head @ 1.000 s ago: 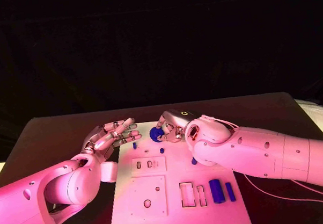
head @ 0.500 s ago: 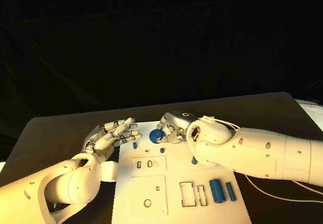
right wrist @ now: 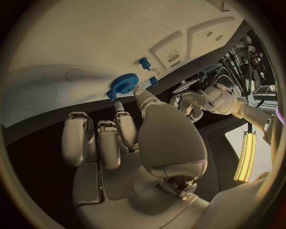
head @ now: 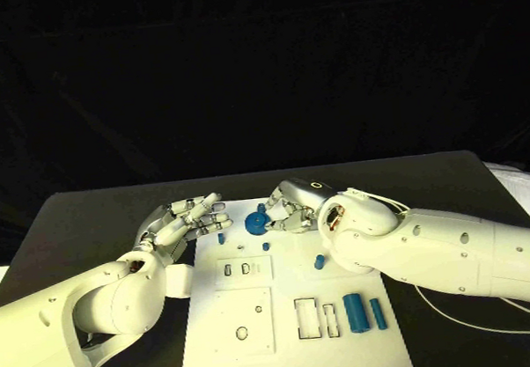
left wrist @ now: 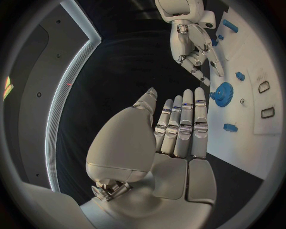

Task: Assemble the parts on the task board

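R hand (head: 296, 207) sits over the far end of the task board (head: 297, 357), fingers curled loosely, nothing in them. Blue gear (head: 255, 223) is right at its fingertips; wrist cam shows one fingertip (right wrist: 136, 89) at the gear's rim, can't tell if touching or just short. Gear sits on the board, not lifted. A small blue peg (right wrist: 144, 62) stands just past the gear on the board side, apart from the hand.

L hand (head: 182, 220) is across from R hand, at the board's far left corner, fingers straight and side by side, thumb apart, holding nothing. Gear lies between the two hands, closer to R. Small blue piece (head: 221, 238) lies on the board just beside L fingertips, not touched.

Nearer the robot from R hand: small blue piece (head: 265, 246) mid-board, another blue piece (head: 318, 262) next to R forearm. Well away, at the board's near end, two blue cylinders (head: 357, 314) lie side by side right of a rectangular slot (head: 307, 318).
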Motion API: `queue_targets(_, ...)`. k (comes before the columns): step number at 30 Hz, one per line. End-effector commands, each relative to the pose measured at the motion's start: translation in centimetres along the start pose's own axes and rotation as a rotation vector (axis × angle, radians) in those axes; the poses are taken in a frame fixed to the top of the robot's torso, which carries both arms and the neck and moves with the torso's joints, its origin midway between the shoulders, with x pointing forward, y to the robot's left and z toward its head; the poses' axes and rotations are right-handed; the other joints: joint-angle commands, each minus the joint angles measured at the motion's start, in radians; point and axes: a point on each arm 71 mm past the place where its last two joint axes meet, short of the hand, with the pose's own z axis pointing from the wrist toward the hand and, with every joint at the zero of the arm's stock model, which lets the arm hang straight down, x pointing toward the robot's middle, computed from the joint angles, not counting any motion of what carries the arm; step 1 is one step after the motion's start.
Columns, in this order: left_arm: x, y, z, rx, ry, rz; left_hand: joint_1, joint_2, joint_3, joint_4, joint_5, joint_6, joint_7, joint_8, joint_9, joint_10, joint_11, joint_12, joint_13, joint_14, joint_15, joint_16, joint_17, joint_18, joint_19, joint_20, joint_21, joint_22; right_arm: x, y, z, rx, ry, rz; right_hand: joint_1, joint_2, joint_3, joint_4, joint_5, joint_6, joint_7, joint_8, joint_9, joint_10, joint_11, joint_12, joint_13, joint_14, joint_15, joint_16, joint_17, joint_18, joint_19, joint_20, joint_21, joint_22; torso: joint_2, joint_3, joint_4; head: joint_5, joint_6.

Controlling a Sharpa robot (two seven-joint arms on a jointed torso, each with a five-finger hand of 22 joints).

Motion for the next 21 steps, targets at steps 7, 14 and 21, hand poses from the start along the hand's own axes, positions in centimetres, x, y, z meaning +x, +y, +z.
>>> queue_targets(7, 0.3, -0.1, 0.0, 0.009, 0.021, -0.012, -0.002, 0.010, -0.001, -0.006, -0.004, -0.003, 0.007, -0.004, -0.001, -0.005, 0.003, -0.007, 0.000, -0.005, -0.001, -0.003, 0.000, 0.008, -0.008, -0.002, -0.004, -0.001, -3.1, -3.7, -3.5, 0.047, 0.010, 0.062, 0.014, 0.008, -0.007, -0.005, 0.010, 0.017, -0.003, 0.005, 0.002, 0.008, 0.000, 0.008, 0.052, 0.090, 0.000, 0.004, 0.197, -0.012, 0.002, 0.005, 0.005, 0.003, -0.014, 0.0052, -0.0265, 0.007, 0.003)
queue_targets(14, 0.6, 0.0, 0.2, 0.010, 0.035, -0.013, -0.002, 0.010, -0.001, -0.007, -0.004, -0.003, 0.006, -0.004, -0.001, -0.005, 0.003, -0.007, 0.000, -0.005, -0.001, -0.003, 0.000, 0.008, -0.008, -0.002, -0.004, -0.001, -4.6, -7.3, -5.5, 0.079, 0.035, 0.055, 0.056, 0.009, -0.002, -0.032, 0.013, 0.028, -0.004, 0.004, 0.001, 0.011, -0.002, 0.012, 0.057, 0.093, -0.002, 0.010, 0.209, -0.013, 0.004, 0.003, 0.008, 0.008, -0.025, 0.0115, -0.0458, 0.009, 0.001)
queue_targets(21, 1.1, 0.2, 0.5, 0.008, 0.053, -0.018, 0.000, 0.012, 0.000, -0.009, -0.003, -0.002, 0.006, -0.004, -0.001, -0.005, 0.002, -0.007, 0.000, -0.005, -0.001, -0.004, 0.000, 0.008, -0.008, -0.002, -0.005, -0.001, -4.8, -9.6, -5.9, 0.066, 0.041, 0.038, 0.070, 0.004, -0.003, -0.042, 0.011, 0.024, -0.002, 0.000, -0.001, 0.016, 0.000, 0.023, 0.066, 0.095, -0.001, 0.015, 0.221, -0.018, 0.015, 0.003, 0.019, 0.031, -0.028, 0.0189, -0.0485, 0.002, -0.002)
